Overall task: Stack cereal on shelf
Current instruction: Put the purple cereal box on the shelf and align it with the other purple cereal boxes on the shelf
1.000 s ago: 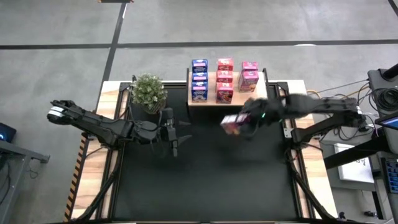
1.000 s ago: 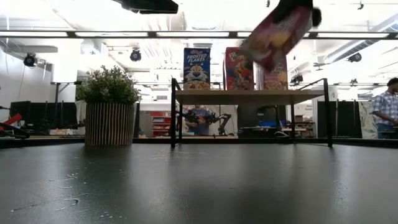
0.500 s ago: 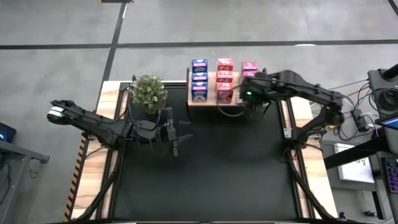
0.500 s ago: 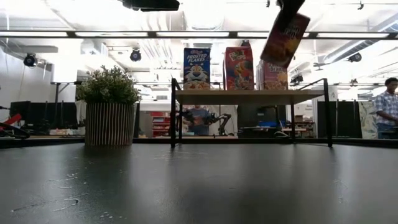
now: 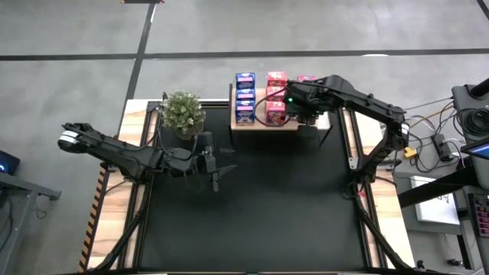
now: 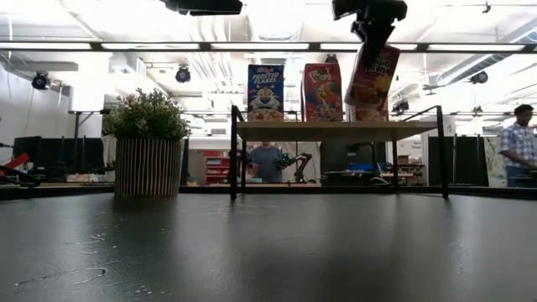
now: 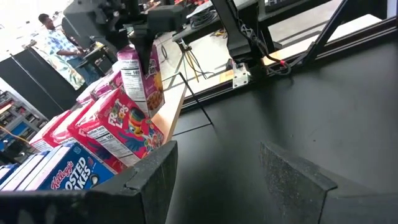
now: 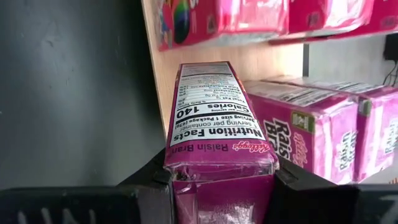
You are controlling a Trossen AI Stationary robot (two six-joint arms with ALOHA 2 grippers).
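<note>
Right claw (image 6: 370, 35) grips a pink Raisin Bran box (image 6: 373, 75), tilted above the shelf (image 6: 336, 130), apparently just clear of the board. Left claw (image 5: 215, 165) waits, fingers apart, over the worktop (image 5: 252, 206).

Overhead and table-level cameras share the shelf (image 5: 263, 121); wrist cameras view it closer.

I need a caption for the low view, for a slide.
Right gripper holds a pink cereal box tilted above the shelf.
</note>
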